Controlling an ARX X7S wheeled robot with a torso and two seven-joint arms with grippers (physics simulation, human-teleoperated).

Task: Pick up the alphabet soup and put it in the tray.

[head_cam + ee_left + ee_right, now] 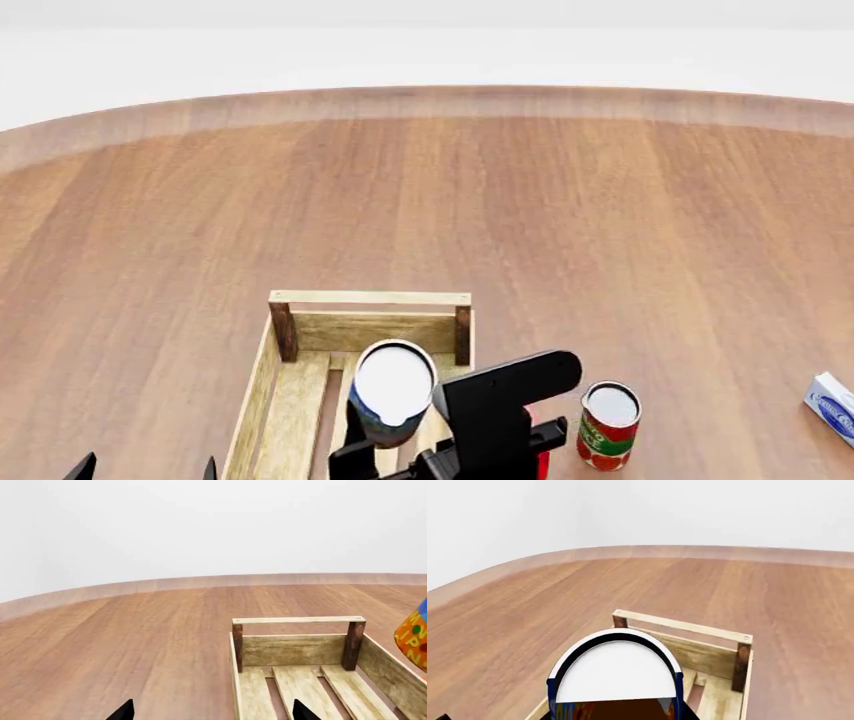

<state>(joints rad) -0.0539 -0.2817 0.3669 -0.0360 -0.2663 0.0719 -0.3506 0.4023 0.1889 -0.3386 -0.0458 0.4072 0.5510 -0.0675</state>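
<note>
The alphabet soup (pixel 394 385), an orange-and-blue-labelled can with a white top, hangs upright over the near part of the tray (pixel 370 298), a light wooden slatted crate with dark corner posts. My right gripper (pixel 387 450) is shut on the can; its black arm covers the can's lower side. In the right wrist view the can (pixel 617 670) fills the foreground above the tray (pixel 694 628), and the fingertips show in part at its sides. My left gripper (pixel 147 470) is open and empty, left of the tray. The left wrist view shows its open tips (pixel 213 715), the tray (pixel 298 620) and the can's edge (pixel 415 640).
A smaller red-and-green can (pixel 609 425) stands on the wooden table right of the tray. A white and blue box (pixel 834 405) lies at the right edge. The table's curved far edge (pixel 427 95) runs across the back.
</note>
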